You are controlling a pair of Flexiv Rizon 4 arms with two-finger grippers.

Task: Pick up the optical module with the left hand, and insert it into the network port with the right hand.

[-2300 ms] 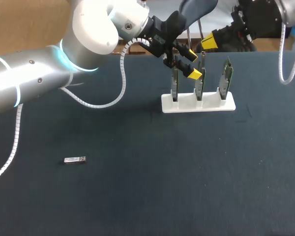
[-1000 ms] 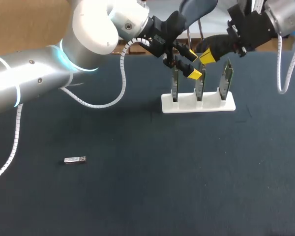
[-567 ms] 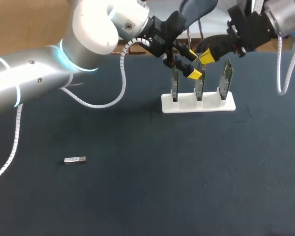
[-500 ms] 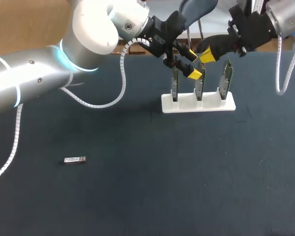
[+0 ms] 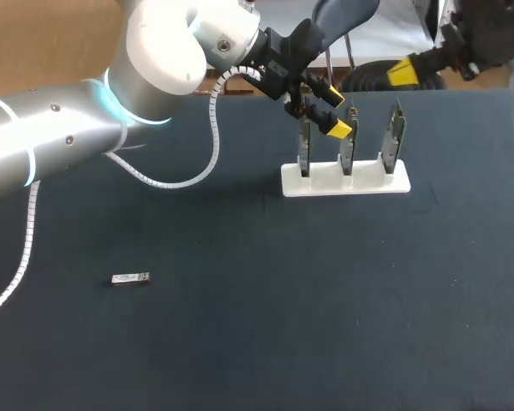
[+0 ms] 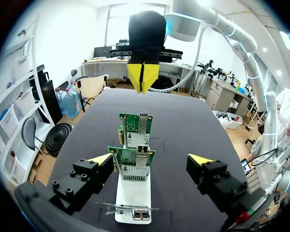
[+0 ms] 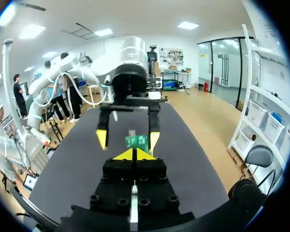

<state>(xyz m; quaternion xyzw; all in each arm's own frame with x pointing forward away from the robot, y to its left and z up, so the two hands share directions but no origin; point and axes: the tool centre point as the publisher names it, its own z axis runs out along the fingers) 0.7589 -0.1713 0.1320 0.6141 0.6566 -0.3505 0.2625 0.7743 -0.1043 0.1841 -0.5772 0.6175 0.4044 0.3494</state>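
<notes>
Dark bench: the small optical module (image 5: 130, 278) lies flat near the left edge. It looks light, stiff and slippery; grab its long sides. Left gripper (image 5: 335, 111) gapes wide by the network cards (image 5: 347, 145). Right gripper (image 5: 401, 73) is pinched closed, empty, at the far right corner.

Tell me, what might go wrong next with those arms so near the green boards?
1. The left end effector is open close by the upright network cards. If it swings away carelessly, it might knock one or tip the white stand.
2. The optical module lies flat, small and far off on the table, so a grasp there could slip.
3. The right end effector hangs nearby, so the two could collide.
</notes>
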